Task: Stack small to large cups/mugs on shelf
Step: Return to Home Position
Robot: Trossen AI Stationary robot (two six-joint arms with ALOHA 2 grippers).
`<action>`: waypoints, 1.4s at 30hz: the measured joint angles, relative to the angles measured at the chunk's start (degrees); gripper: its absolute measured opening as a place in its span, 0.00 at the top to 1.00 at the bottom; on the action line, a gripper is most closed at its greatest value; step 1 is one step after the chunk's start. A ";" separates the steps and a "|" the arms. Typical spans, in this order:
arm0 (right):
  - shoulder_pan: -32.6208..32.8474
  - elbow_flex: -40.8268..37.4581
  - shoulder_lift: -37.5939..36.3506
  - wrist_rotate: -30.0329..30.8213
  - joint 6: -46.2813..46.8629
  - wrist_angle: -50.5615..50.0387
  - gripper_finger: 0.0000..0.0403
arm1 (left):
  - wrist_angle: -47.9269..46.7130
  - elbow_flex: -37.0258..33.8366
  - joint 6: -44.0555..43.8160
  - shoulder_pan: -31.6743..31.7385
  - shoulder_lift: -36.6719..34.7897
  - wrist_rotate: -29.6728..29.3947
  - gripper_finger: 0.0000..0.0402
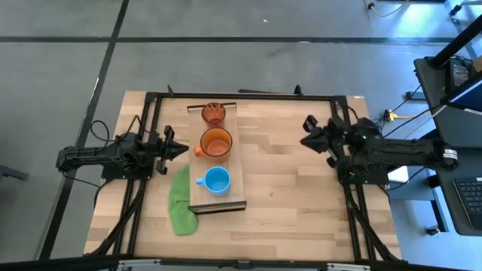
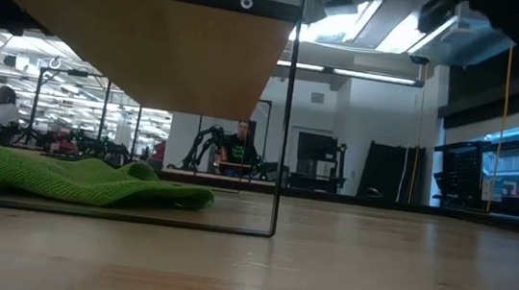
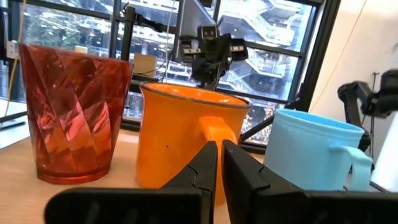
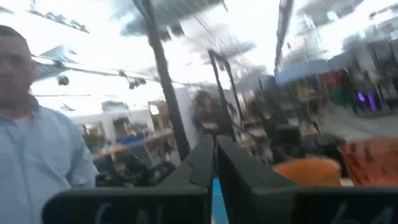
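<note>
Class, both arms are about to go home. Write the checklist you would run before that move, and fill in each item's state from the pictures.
1. Red tumbler, orange mug and blue mug upright on the shelf: ok.
2. Left gripper shut and empty: ok.
3. Left gripper apart from the orange mug's handle: cannot tell, very close.
4. Right gripper shut, empty, off the shelf: ok.
5. Green cloth out of both arms' way: ok.

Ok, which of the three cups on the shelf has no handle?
The dark red tumbler at one end of the shelf; the orange mug and blue mug both have handles.
</note>
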 joint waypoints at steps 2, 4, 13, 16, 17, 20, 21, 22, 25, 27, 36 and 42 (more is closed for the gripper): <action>0.00 -2.94 -1.84 0.06 1.30 2.74 0.94 | 0.12 0.00 -0.41 0.01 -0.02 -0.02 0.96; -0.07 -5.30 -3.75 0.68 2.72 2.26 0.94 | 0.13 0.00 -0.47 0.00 -0.02 -0.04 0.96; -2.66 -12.92 -11.79 3.58 4.24 -0.40 0.94 | 0.06 0.00 -0.62 0.00 -0.02 -0.06 0.96; -3.14 -13.37 -13.38 3.43 4.25 -2.00 0.94 | 0.06 0.00 -0.62 0.01 -0.02 -0.07 0.96; -3.23 -13.41 -13.76 3.41 4.23 -2.99 0.94 | 0.06 0.00 -0.62 0.00 -0.02 -0.07 0.96; -3.75 -13.45 -14.69 3.37 4.19 -5.82 0.94 | 0.06 0.00 -0.62 0.00 -0.02 -0.07 0.96; -3.95 -13.46 -14.93 3.34 4.17 -6.66 0.94 | 0.06 0.00 -0.62 0.00 -0.02 -0.09 0.96; -4.18 -13.46 -15.19 3.31 4.05 -7.37 0.94 | 0.06 0.00 -0.62 0.00 -0.02 -0.09 0.96; -5.04 -13.46 -16.22 3.26 3.49 -8.94 0.94 | 0.02 0.00 -0.62 0.00 -0.02 -0.09 0.96; -5.80 -13.46 -17.24 3.28 2.68 -9.10 0.94 | -0.01 0.00 -0.95 0.00 -0.02 -0.09 0.96; -9.73 -13.46 -23.48 2.88 3.27 -15.89 0.94 | -0.24 0.00 -1.93 0.00 -0.02 -0.09 0.96; -10.77 -13.46 -26.88 3.43 3.64 -20.64 0.94 | -1.31 0.00 -2.02 0.00 0.00 -0.09 0.96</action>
